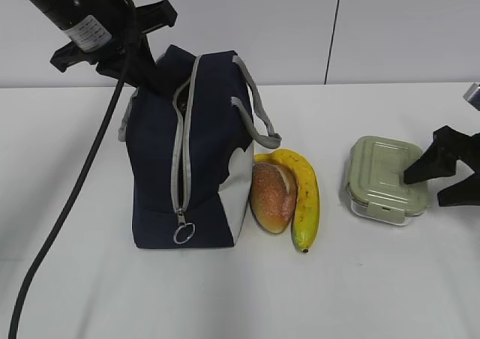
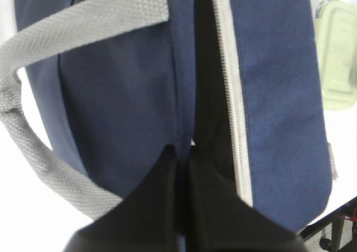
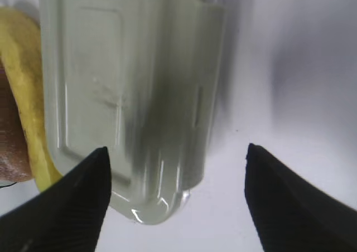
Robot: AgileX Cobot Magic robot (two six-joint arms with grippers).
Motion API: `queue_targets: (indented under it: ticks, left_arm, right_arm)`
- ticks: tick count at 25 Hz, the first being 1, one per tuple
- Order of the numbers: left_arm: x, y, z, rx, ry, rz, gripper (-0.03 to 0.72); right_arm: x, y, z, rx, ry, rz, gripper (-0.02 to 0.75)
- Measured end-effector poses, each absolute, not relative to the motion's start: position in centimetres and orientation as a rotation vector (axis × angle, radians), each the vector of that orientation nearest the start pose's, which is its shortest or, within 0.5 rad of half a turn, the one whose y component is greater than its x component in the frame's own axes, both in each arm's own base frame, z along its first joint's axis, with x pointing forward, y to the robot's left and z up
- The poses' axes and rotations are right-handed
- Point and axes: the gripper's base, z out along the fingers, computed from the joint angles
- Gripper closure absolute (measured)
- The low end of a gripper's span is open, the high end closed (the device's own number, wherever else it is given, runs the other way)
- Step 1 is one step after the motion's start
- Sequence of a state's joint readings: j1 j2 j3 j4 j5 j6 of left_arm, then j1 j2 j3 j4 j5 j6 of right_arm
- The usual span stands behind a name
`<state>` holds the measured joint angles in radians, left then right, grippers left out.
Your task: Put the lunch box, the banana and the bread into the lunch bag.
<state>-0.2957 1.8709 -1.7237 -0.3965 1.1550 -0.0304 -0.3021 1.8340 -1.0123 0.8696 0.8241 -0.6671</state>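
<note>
The navy lunch bag [image 1: 157, 166] stands on the table with its grey zipper strip [image 1: 178, 159] facing me and the ring pull [image 1: 184, 234] low down. My left gripper [image 1: 154, 80] is shut on the fabric at the bag's top edge; in the left wrist view its tips [image 2: 183, 151] pinch navy cloth beside a dark gap along the zipper. The bread [image 1: 272, 196] and banana [image 1: 304, 196] lie against the bag's white side. The sage-green lunch box [image 1: 386, 180] sits further right. My right gripper [image 3: 175, 157] is open, with the box's near corner [image 3: 145, 202] between its fingers.
One grey handle [image 1: 259, 118] loops out over the bread, the other [image 2: 39, 151] hangs at the bag's far side. The left arm's black cable [image 1: 67, 204] runs down across the table's left. White tabletop lies in front of the bag and the food.
</note>
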Motion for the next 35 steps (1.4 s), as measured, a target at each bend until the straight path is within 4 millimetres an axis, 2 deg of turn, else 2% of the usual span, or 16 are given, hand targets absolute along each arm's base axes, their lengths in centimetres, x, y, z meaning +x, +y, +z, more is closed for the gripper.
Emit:
queue_targets:
  ticks: [6,14,20,30,32,35]
  left_arm:
    - [37.7,-14.8,30.9,0.236,2.782,-0.627,0.685]
    - [37.7,-14.8,30.9,0.237,2.783,-0.627,0.686]
    - [37.7,-14.8,30.9,0.237,2.783,-0.627,0.686]
    - [37.7,-14.8,30.9,0.237,2.785,-0.627,0.686]
    - [37.7,-14.8,30.9,0.237,2.785,-0.627,0.686]
    - [37.7,-14.8,30.9,0.238,2.785,-0.627,0.686]
  right_arm:
    - [34.2,-4.9,15.3,0.300,2.691,0.856,0.169]
    - [35.2,-5.7,13.7,0.392,2.662,0.923,0.169]
    - [35.6,-5.1,12.5,0.385,2.610,1.073,0.169]
    - [35.7,-5.1,12.4,0.385,2.594,1.083,0.169]
    - [35.8,-5.1,12.4,0.385,2.591,1.084,0.185]
    - [35.8,-5.1,12.5,0.389,2.581,1.096,0.260]
